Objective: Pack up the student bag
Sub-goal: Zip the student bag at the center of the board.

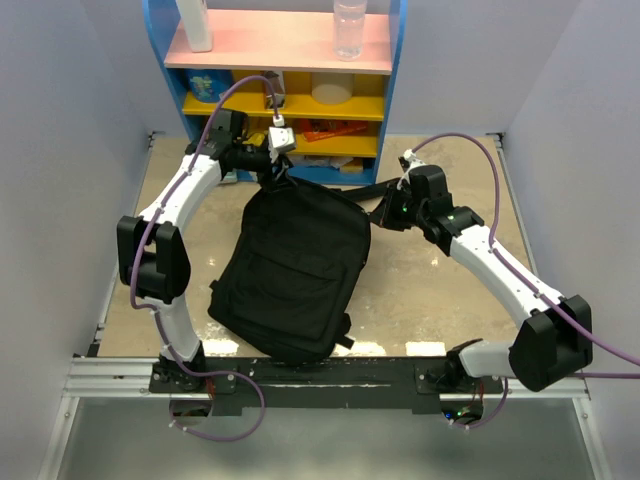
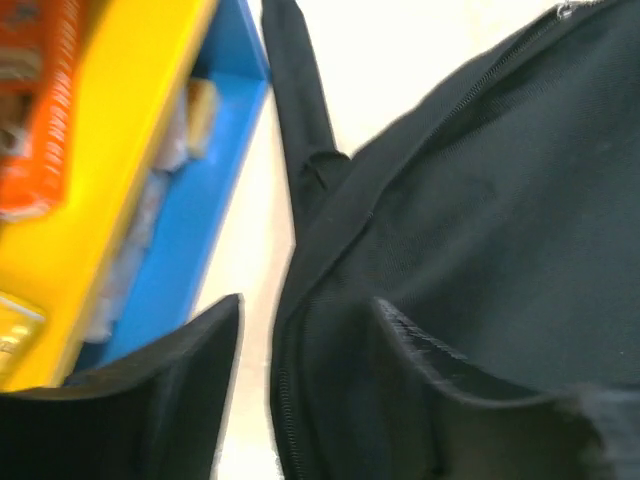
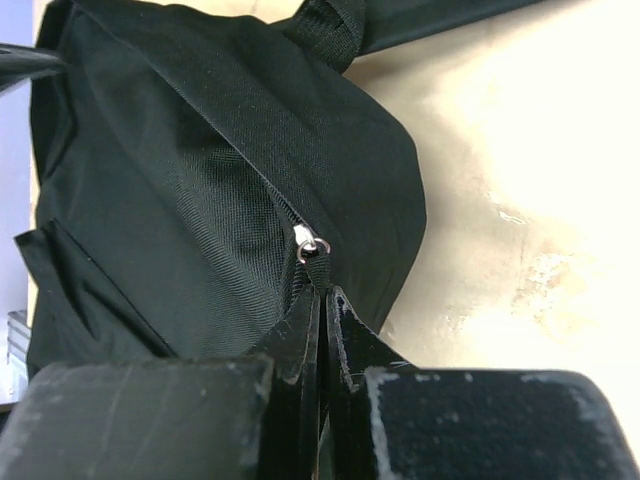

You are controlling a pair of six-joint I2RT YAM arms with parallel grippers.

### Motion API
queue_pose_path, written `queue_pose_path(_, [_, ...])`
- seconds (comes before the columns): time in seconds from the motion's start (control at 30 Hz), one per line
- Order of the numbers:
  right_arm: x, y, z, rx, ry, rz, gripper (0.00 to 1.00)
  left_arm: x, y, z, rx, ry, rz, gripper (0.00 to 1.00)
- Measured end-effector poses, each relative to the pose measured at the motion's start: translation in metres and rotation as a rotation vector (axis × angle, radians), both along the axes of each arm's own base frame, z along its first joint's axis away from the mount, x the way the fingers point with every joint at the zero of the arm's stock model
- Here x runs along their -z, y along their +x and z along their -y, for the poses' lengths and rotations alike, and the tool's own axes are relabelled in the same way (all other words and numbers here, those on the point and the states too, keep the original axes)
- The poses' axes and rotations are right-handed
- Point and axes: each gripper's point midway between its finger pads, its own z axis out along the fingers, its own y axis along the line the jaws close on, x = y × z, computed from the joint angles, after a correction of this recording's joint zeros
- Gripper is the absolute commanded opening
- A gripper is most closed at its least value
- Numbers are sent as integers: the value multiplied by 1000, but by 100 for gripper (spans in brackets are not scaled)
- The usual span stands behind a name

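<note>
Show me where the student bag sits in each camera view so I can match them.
Top external: student bag lies mid-table between the arms.
Left wrist: student bag fills the right side.
Right wrist: student bag fills the left, its zipper pull at centre.
Shared landmark: the pale tabletop beside it.

shelf items: blurring into orange and yellow smears, not making out any labels
zipper pull: tab is hiding inside the pinched right end effector
bottle: top is getting cut off by the frame edge
</note>
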Motion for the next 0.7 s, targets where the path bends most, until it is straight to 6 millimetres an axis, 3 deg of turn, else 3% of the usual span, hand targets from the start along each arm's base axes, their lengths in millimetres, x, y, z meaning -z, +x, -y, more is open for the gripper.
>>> queue_pose_path(0.07, [1, 0, 1, 4, -6, -7, 0, -9, 3, 2, -3, -2, 17, 69])
queue_pose_path(0.13, [1, -1, 2, 3, -10, -15, 0, -21, -1, 19, 31, -12, 42, 72])
queue_pose_path(0.23, [-2, 2, 1, 2, -14, -14, 0, -37, -20, 61, 131, -39, 68, 79])
queue_pose_path(0.33, [-4, 3, 1, 3, -16, -15, 0, -45, -39, 100, 234, -64, 76, 79])
queue_pose_path(0.47, [-7, 4, 2, 6, -21, -11, 0, -31, -45, 133, 323, -62, 61, 77])
queue_pose_path(0.6, [-9, 7, 1, 8, -23, -11, 0, -2, -35, 138, 343, -23, 14, 76])
queue_pose_path(0.7, [-9, 7, 1, 7, -26, -15, 0, 17, -33, 137, 348, 6, -17, 70])
